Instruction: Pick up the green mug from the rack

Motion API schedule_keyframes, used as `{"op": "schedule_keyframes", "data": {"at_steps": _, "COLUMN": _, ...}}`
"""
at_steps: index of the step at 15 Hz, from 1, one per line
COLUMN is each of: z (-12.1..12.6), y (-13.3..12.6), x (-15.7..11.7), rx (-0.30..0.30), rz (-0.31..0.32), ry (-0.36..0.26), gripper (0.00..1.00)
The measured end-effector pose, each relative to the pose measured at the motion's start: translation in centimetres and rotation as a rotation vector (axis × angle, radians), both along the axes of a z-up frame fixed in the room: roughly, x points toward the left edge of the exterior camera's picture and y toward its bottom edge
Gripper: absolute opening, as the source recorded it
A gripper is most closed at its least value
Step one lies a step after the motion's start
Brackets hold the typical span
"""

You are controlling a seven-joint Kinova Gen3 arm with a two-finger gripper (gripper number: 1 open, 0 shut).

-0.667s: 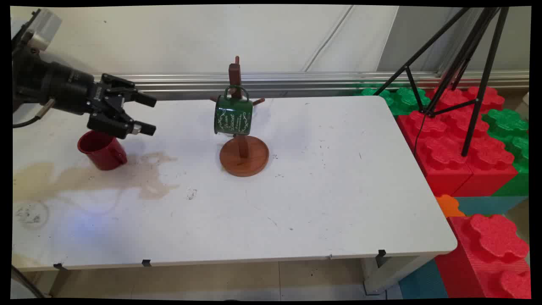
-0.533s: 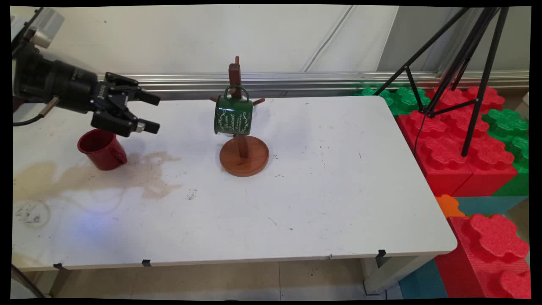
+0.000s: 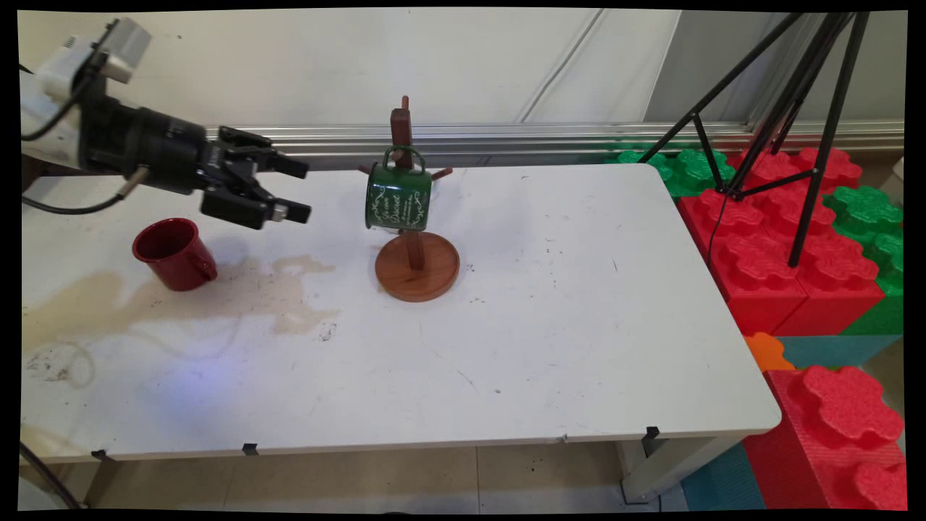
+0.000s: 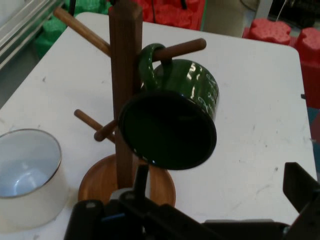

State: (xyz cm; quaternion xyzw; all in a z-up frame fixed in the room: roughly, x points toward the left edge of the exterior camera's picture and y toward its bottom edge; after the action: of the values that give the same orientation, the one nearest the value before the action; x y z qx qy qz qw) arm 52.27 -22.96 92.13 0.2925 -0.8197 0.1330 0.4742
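White surface (image 3: pixel 506 347) against a pale wall, stained on the left. The jaws (image 3: pixel 300 189) are open and empty, hovering level, pointing right at the green mug (image 3: pixel 398 199) hanging on the wooden mug tree (image 3: pixel 416 264) just right of them. The red mug (image 3: pixel 173 253) sits below-left, well apart.

Three mugs in all: one green mug (image 3: pixel 398 200), one red mug (image 3: pixel 173 253) at 9 o'clock from it in the main view, and one white mug (image 4: pixel 27 175), seen only in the hand view at 8 o'clock from the green one. One wooden mug tree (image 3: pixel 417 268), with four pegs (image 4: pixel 80 30) showing in the hand view. One surface (image 3: pixel 542 325). One black tripod (image 3: pixel 796 108) at 2 o'clock. One gripper (image 3: pixel 300 190) with two fingers (image 3: pixel 289 168). The red and green foam blocks (image 3: pixel 767 268) are too tightly stacked to count.
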Motion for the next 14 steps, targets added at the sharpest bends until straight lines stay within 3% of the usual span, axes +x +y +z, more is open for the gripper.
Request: {"op": "schedule_keyframes", "data": {"at_steps": 14, "z": -3.8, "y": -3.6, "x": -3.6, "rx": 0.006, "rz": 0.017, "ry": 0.084, "gripper": 1.00}}
